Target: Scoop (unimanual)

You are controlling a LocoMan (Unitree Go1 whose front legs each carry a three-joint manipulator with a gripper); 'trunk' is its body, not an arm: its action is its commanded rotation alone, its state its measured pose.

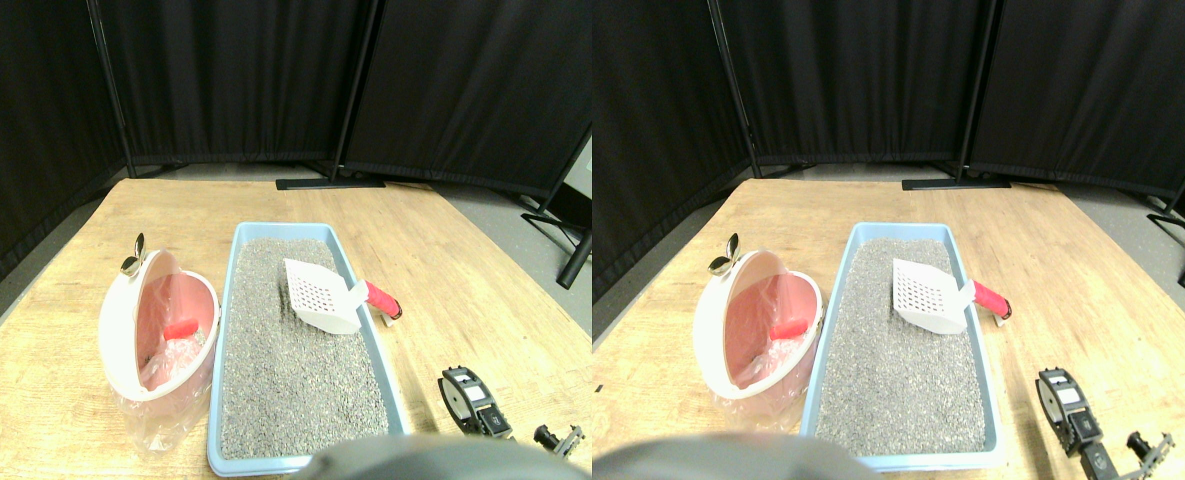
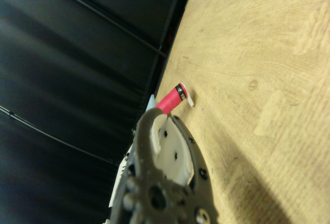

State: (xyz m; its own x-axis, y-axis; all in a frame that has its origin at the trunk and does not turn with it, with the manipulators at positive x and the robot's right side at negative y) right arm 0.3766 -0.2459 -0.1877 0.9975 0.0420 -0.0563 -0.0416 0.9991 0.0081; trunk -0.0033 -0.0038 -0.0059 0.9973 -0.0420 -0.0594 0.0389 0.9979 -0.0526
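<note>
A white slotted scoop (image 1: pixel 317 295) lies with its head on the grey litter (image 1: pixel 292 380) in a light blue tray (image 1: pixel 287 228). Its red handle (image 1: pixel 383 299) sticks out over the tray's right rim, above the wooden board. My right gripper (image 1: pixel 460 385) is low at the front right, outside the tray and nearer the camera than the handle. It holds nothing. In the wrist view the red handle (image 2: pixel 170 100) shows just beyond the dark frame of the gripper (image 2: pixel 154 118), apart from it.
A tilted white bin (image 1: pixel 122 320) with a pink liner stands left of the tray, a red block (image 1: pixel 181 329) inside it. Black curtain panels close off the back, with a flat stand foot (image 1: pixel 330 183) on the board's far edge. Bare wooden board (image 1: pixel 472 270) lies right of the tray.
</note>
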